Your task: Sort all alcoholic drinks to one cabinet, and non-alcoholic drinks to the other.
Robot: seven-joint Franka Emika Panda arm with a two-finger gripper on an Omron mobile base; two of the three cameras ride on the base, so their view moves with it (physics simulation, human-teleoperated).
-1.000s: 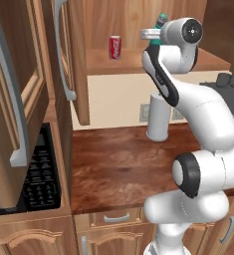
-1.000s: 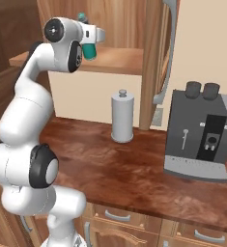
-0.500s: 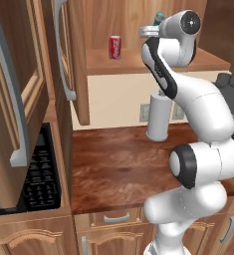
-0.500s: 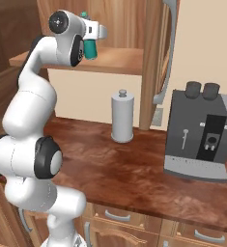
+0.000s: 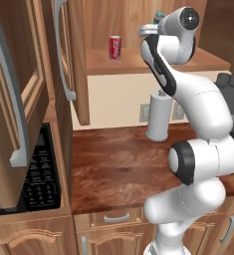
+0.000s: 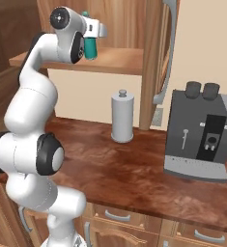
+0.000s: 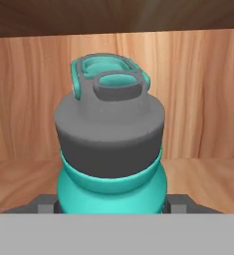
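High over the counter, the white arm reaches into the open upper cabinet, its gripper (image 6: pixel 92 42) closed around the teal bottle (image 6: pixel 90 46). From the right base view the bottle stands upright between the jaws, just at the front edge of the cabinet shelf (image 6: pixel 120 61); whether its base touches the wood is hard to tell from here. Seen from the hand, the bottle's (image 7: pixel 111 164) grey cap and teal loop rise against the wooden back wall, with the dark finger pads flanking its body on either side. In the left base view the red soda can (image 5: pixel 115 47) stands on the same shelf, well to the left of the gripper (image 5: pixel 149 30). Below, a grey paper-towel holder (image 6: pixel 122 116) stands on the brown counter (image 6: pixel 134 169), with a dark coffee machine (image 6: pixel 202 137) farther right.
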